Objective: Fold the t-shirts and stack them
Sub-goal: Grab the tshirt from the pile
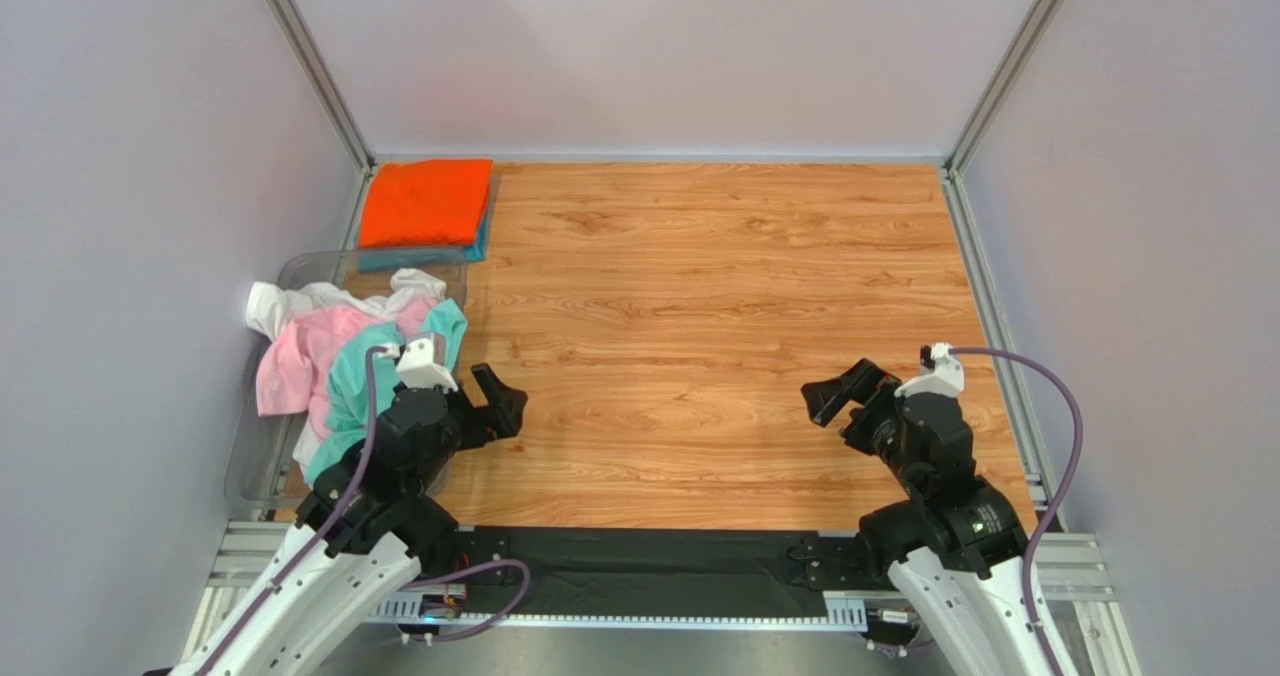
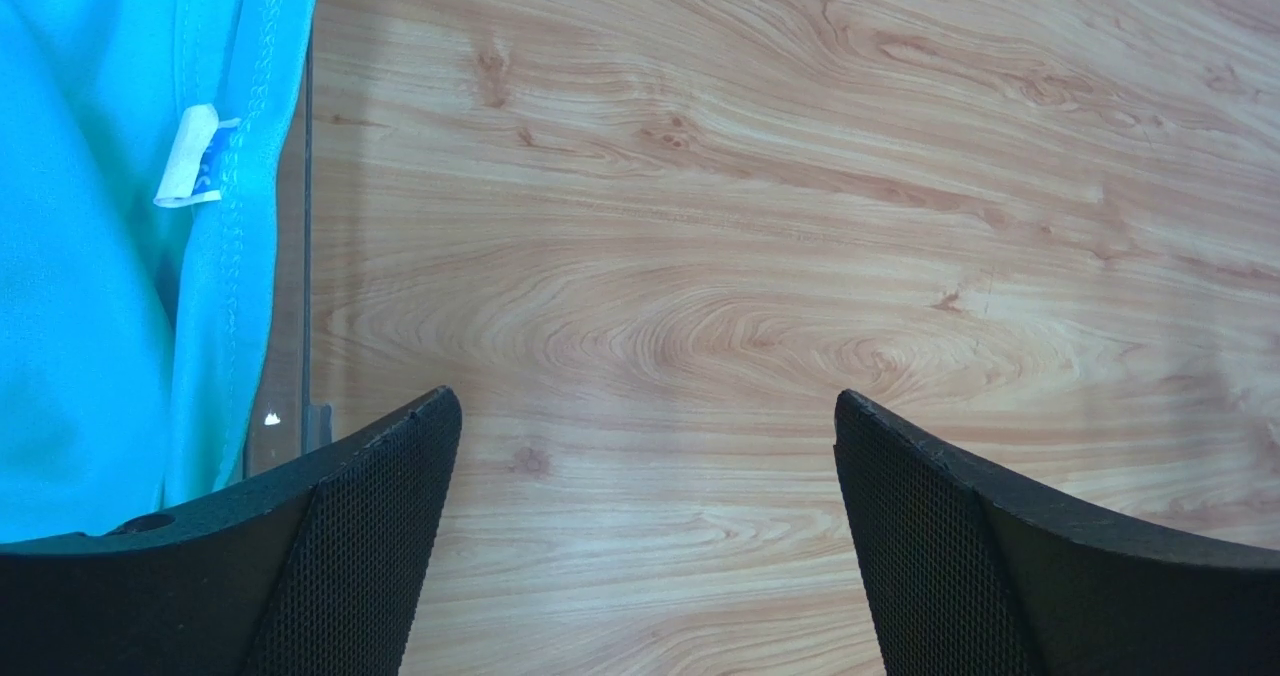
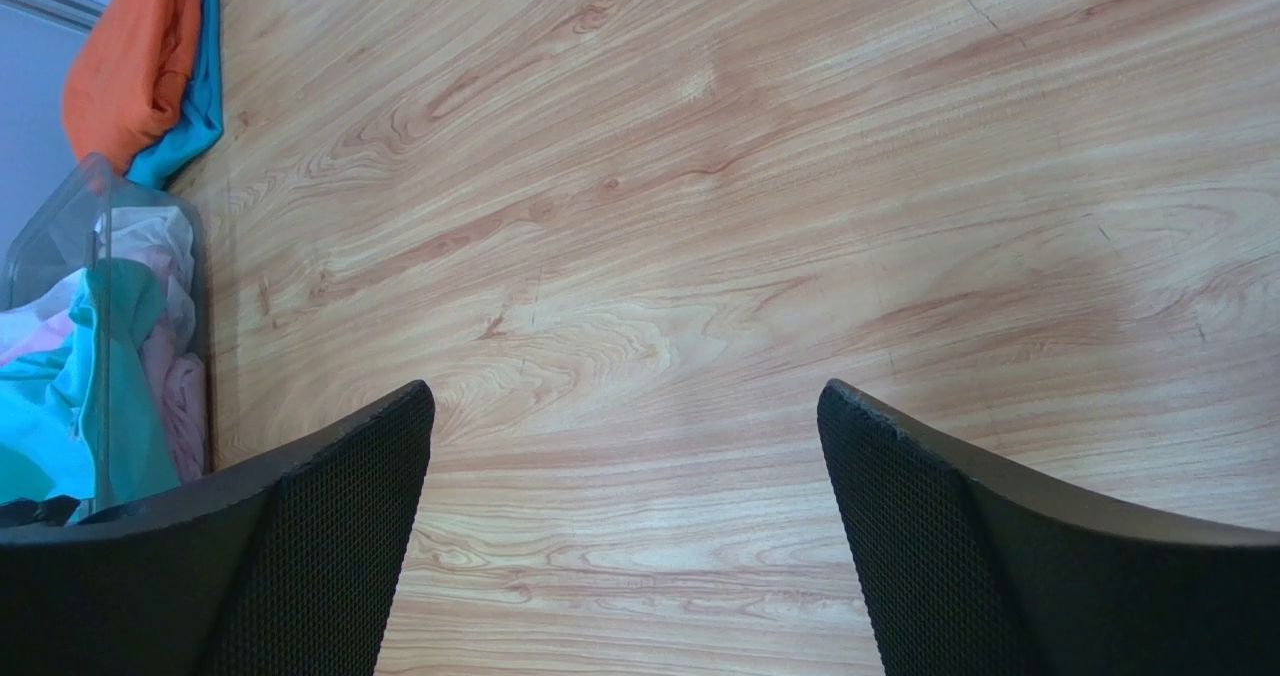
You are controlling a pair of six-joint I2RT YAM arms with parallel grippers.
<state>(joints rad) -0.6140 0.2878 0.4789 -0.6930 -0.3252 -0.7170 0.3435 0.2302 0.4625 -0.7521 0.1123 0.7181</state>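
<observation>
From above, a wooden table [image 1: 706,286] fills the enclosure. A clear plastic bin [image 1: 248,466] stands along the table's left edge and holds a loose heap of t-shirts. A white tee [image 1: 323,298] lies at the far end, a pink tee [image 1: 293,361] on the left, and the mint-green tee [image 1: 358,369] on the right, against the bin's right wall. Just beyond the bin, in the far left corner, a folded orange tee [image 1: 428,202] lies on a folded teal-blue tee [image 1: 484,226], of which only the right and front edges show. The left gripper [image 1: 501,402] hangs just right of the bin, beside the mint-green tee, and holds nothing. The right gripper [image 1: 839,393] hangs over bare wood on the near right, well apart from all the shirts.

In the left wrist view, the left gripper [image 2: 643,406] has its jaws spread wide with only table [image 2: 781,181] between them. The mint-green tee [image 2: 90,256] fills the left edge, with a small white label [image 2: 193,156] at its stitched hem. The bin's clear wall [image 2: 307,256] runs just beside the hem.

In the right wrist view, the right gripper [image 3: 624,391] is also spread wide and empty over bare wood. At far left stands the bin [image 3: 90,196], with the mint-green tee [image 3: 113,391], the pink tee [image 3: 181,399] and the white tee [image 3: 143,234] inside. Beyond it lies the orange tee [image 3: 135,54] on the teal-blue tee [image 3: 196,91].
</observation>
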